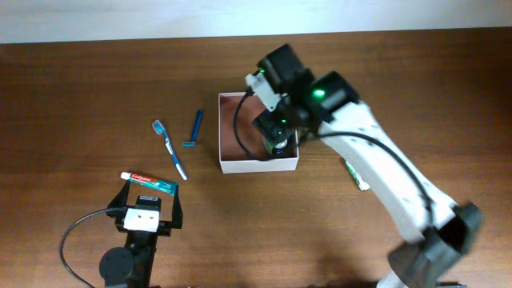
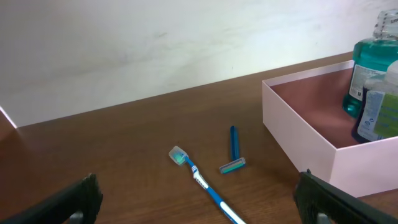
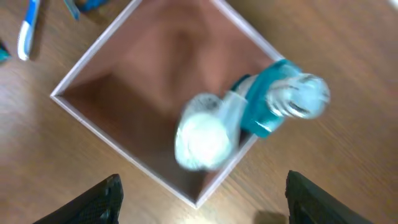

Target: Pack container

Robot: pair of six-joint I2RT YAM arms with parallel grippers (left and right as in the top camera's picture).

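Right gripper [image 3: 203,186] hangs empty, jaws wide, over the container [image 1: 260,166] at table centre, my arm reaching in from 5 o'clock with the wrist pointing down. Teal bottle [image 3: 273,102] and white-capped bottle [image 3: 202,140] stand in its 4 o'clock corner. I judge this a placing step; next I lift clear and fetch the toothbrush [image 1: 170,149] at 9 o'clock

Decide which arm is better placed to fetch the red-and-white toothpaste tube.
Left: the left gripper, open, sits at the toothpaste tube; the right gripper hangs over the white square box.
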